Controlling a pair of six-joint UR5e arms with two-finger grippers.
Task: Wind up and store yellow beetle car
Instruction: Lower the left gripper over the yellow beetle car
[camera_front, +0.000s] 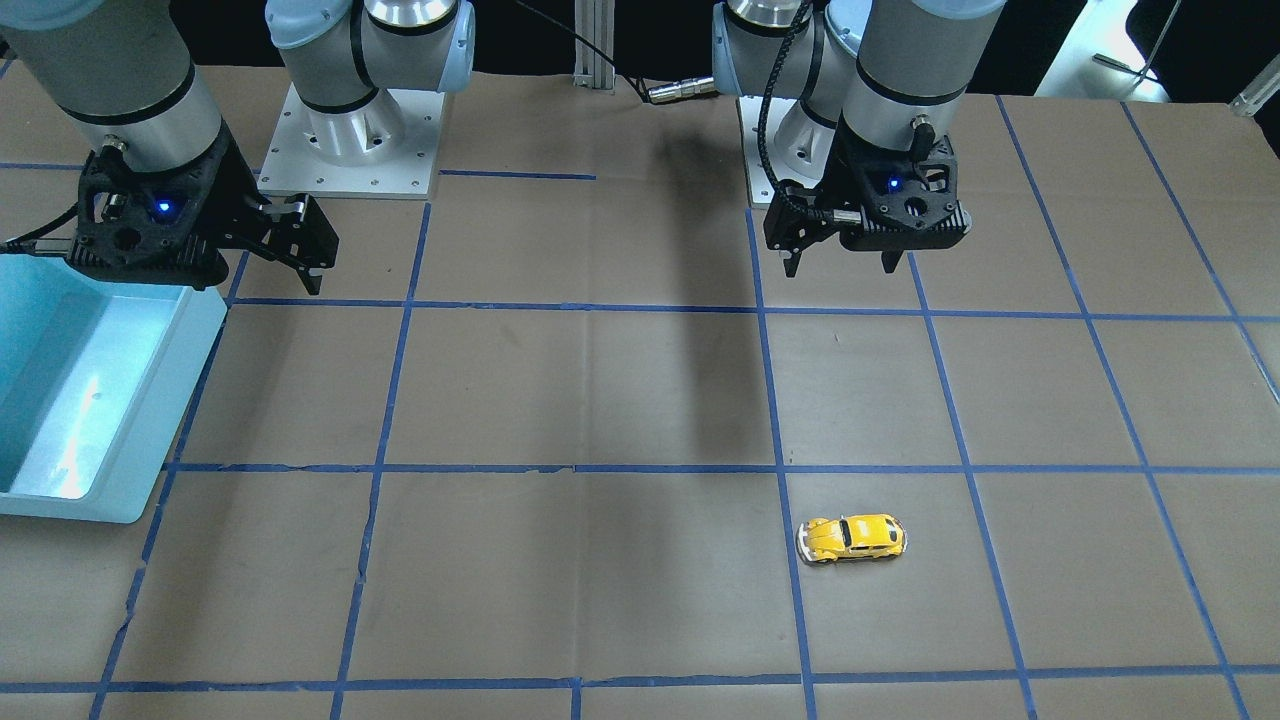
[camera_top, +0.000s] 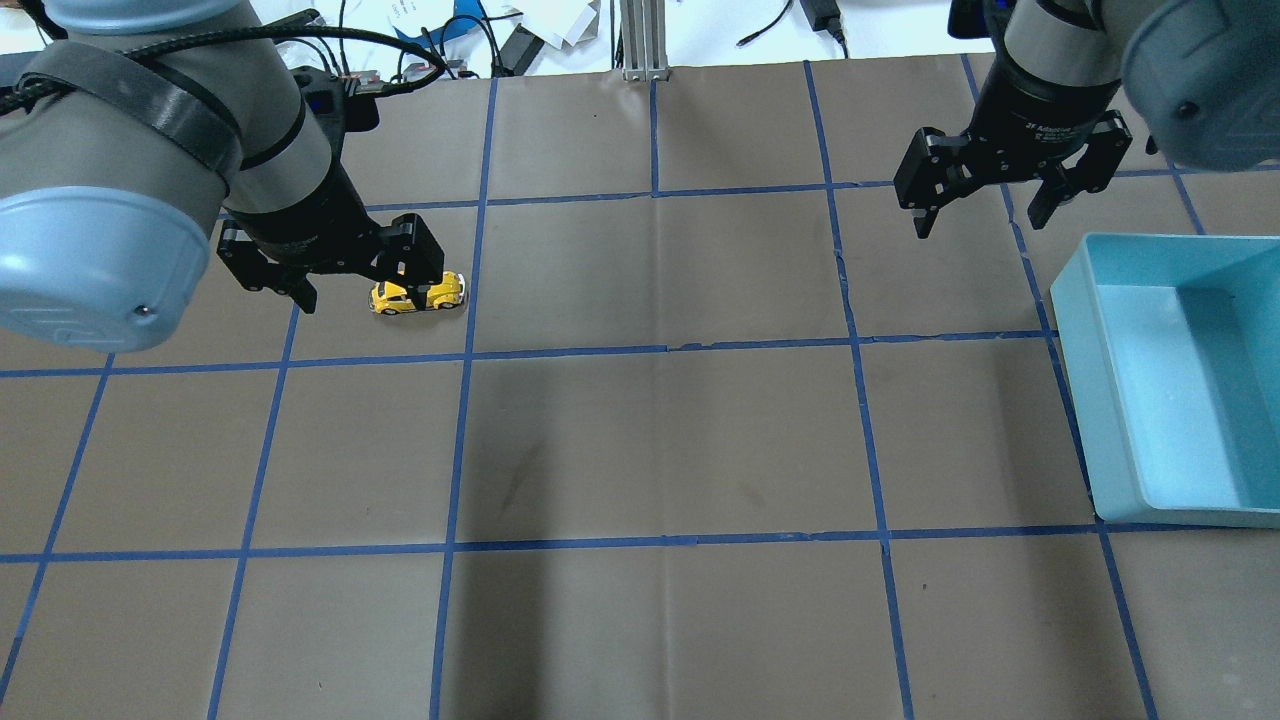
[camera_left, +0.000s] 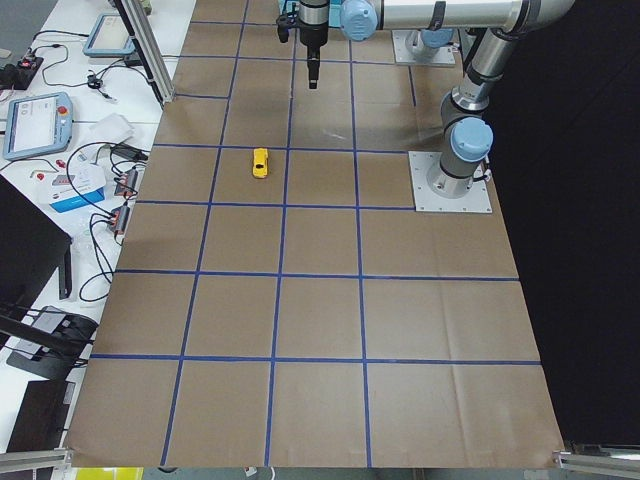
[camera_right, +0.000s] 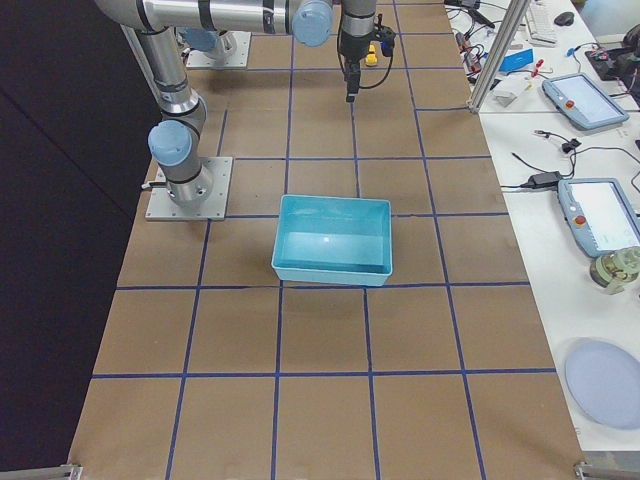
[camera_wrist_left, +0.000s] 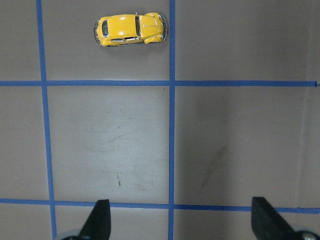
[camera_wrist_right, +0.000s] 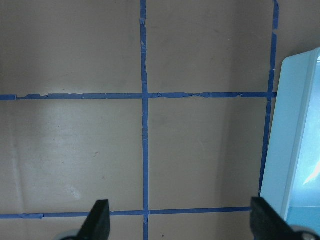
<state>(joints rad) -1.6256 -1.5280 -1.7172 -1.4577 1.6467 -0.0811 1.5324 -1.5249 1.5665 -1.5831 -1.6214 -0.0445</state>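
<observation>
The yellow car (camera_front: 851, 539) sat upright on its wheels on the brown table (camera_front: 600, 400), on the robot's left side, lying crosswise with one end just beside a blue tape line (camera_front: 790, 520). Nothing touched it. The left gripper (camera_front: 840, 264) hung above the table with its jaws wide apart, nearer the robot's base than the car. In the left wrist view the car lay out ahead of the fingertips (camera_wrist_left: 98, 220), not between them, so this looked like a ready pose and not a grasp. The open jaws suited a descent over the narrow body once the arm reached forward. The right gripper (camera_top: 980, 222) also hung with its jaws apart and empty, close to the light blue bin (camera_top: 1082, 400), which stood on the table on the robot's right, well apart from the car. That split probably explained the layout: the left arm was nearer the toy for pulling it back along the table to wind it, while the right arm waited by the bin. Neither the winding nor the storing appeared to be under way, and the bin looked empty.
</observation>
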